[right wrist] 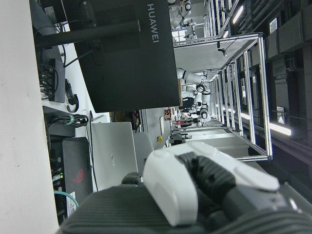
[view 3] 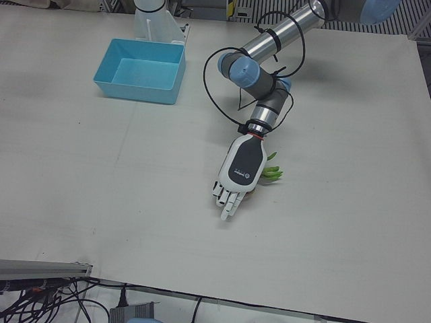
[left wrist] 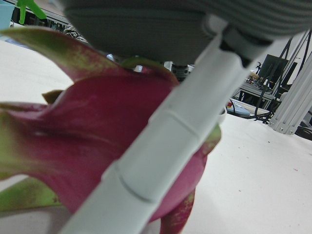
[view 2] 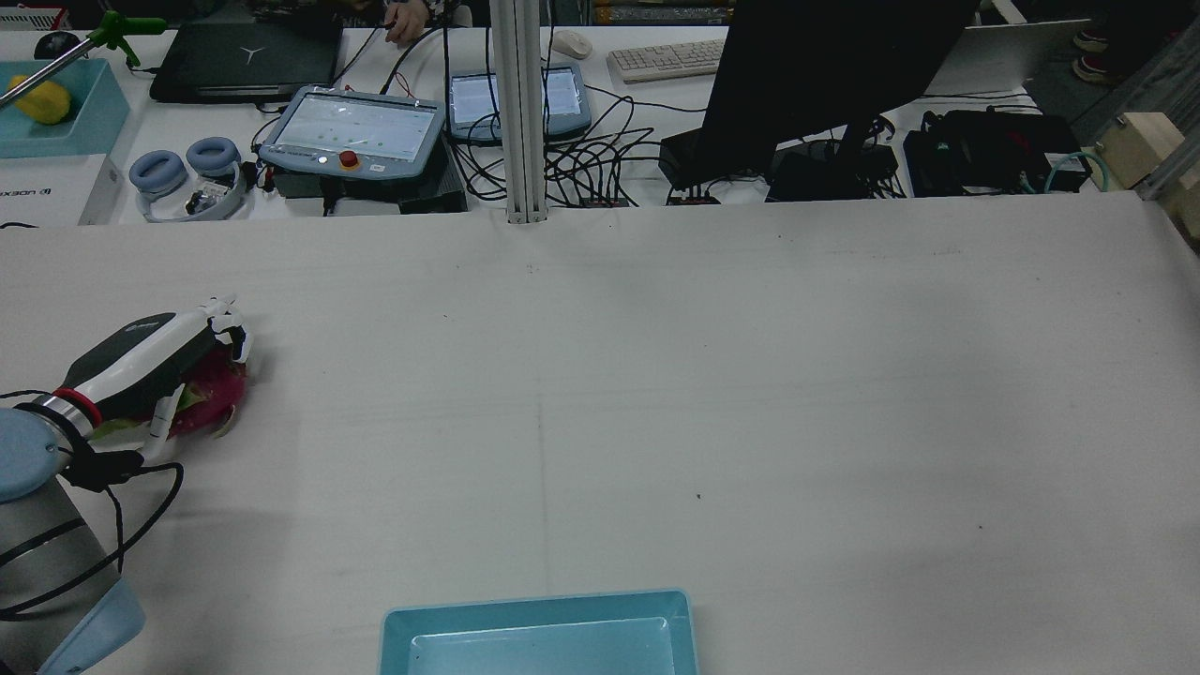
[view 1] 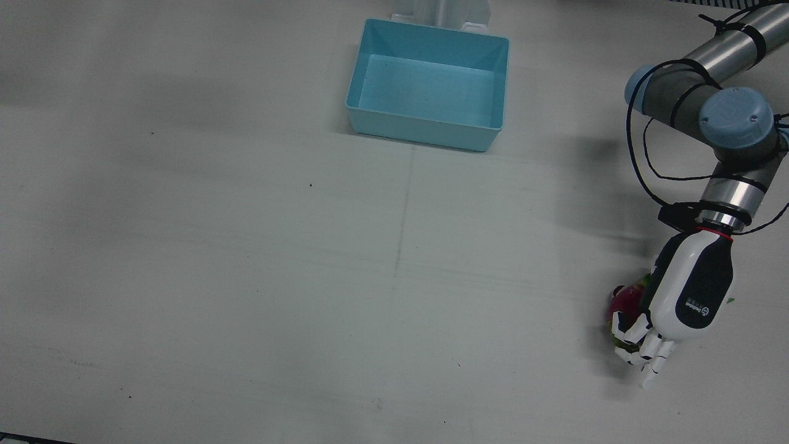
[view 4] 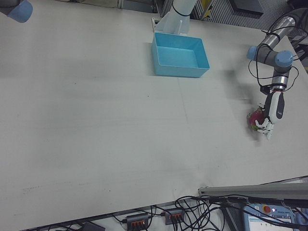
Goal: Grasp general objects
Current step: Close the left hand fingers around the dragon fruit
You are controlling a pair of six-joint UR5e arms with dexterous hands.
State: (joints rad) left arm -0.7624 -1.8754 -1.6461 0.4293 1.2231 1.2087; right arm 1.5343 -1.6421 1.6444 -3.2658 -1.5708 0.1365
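My left hand (view 1: 687, 293) sits low over the dragon fruit (view 1: 625, 305), palm down, near the table's edge on the left arm's side and well apart from the blue bin (view 1: 428, 84). In the front view the fruit shows as a pink body with green scales poking out beside the hand; the fingers (view 1: 641, 345) curl down past its far end, some bent against the skin, others reaching straighter toward the table (view 1: 246, 246). From the rear view the hand (view 2: 150, 356) covers most of the fruit (view 2: 214, 394), fingertips hooked over its top, and pink flesh and a pale green leaf tip show below the palm. The left-front view has the hand (view 3: 240, 171) lying over it with only green scale tips (view 3: 271, 173) sticking out at the side. The left hand view is close: one white finger (left wrist: 161, 161) crosses diagonally in front of the magenta skin (left wrist: 83, 146), touching or just off it, with the palm directly above. I read the hand as closed loosely around the fruit; the fruit looks to be resting on the table, though I cannot tell for sure. The bin is empty, standing at the table's middle by the pedestals. My right hand (right wrist: 204, 185) shows only in its own view, against a dark monitor (right wrist: 122, 53); I cannot tell its finger spread.
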